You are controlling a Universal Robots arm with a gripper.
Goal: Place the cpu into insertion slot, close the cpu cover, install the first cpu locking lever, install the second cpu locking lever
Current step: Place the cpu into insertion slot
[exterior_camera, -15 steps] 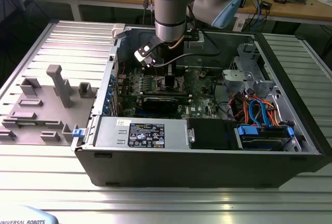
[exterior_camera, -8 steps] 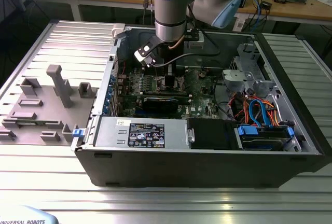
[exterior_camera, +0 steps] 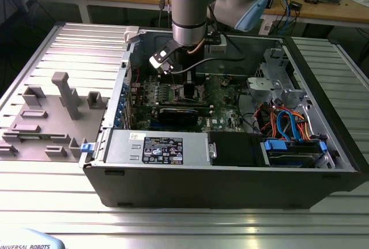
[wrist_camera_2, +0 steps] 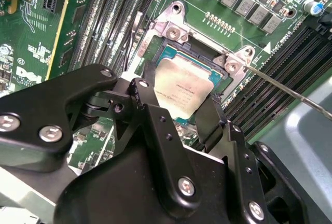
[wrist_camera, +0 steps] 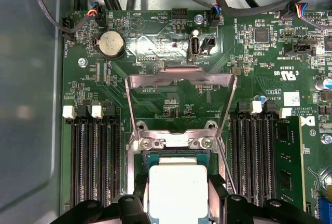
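— Gripper [wrist_camera_2: 181,88] is looming nearest in the second wrist view. Its black fingers [wrist_camera_2: 211,117] are pinching the cpu [wrist_camera_2: 185,81] by two opposite edges, so the jaws are clamped on the chip, not apart.

— Cpu's sitting where, exactly?

— Over the insertion slot [wrist_camera_2: 165,28], w/ a teal edge peeking out around it. Neither wrist view is settling whether it's lying flush or hanging just above.

— What's risking going wrong?

— Prob. a skewed seat. If the chip is going down tilted or rotated vs. the slot, a corner could be riding on the rim and bending contacts underneath. Also, one cpu locking lever [wrist_camera_2: 290,92] is lying just beside the slot's corner, so a finger could be snagging it.

— First wrist view adding anything?

— Yes. It's showing the cpu cover [wrist_camera: 179,74] standing open, leaning away from the slot toward the coin cell [wrist_camera: 110,44], so it isn't blocking. The second wrist view is giving the slanted look instead, i.e. chip corner vs. rim. The exterior view is showing the arm [exterior_camera: 189,7] reaching straight down into the computer case [exterior_camera: 230,185].
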